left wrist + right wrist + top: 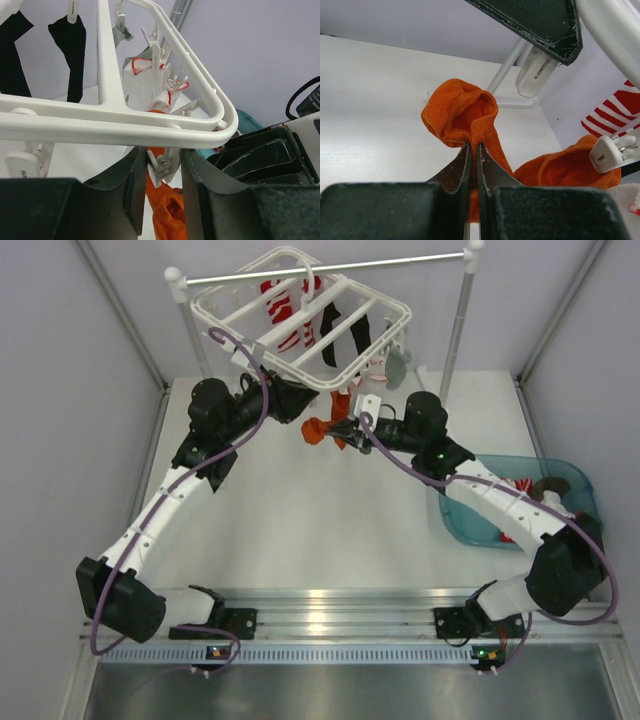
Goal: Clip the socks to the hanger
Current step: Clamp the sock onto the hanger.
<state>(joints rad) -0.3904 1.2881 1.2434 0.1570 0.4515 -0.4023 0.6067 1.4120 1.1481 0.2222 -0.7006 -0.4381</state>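
Note:
The white hanger (300, 325) hangs from the rail with black (345, 325), red-and-white striped (283, 302), white and grey socks clipped on it. My left gripper (298, 400) reaches up under its near corner. In the left wrist view its fingers (132, 185) press a white clip (162, 167) from both sides, just under the hanger's corner bar (150, 127). My right gripper (347, 428) is shut on an orange sock (462, 112), holding it up just below that clip (534, 70). A second orange sock (570, 170) hangs clipped beside it.
A silver rail (330, 267) on white posts carries the hanger. A teal bin (575, 480) with more socks stands at the right by the right arm. Grey walls close in both sides and the back.

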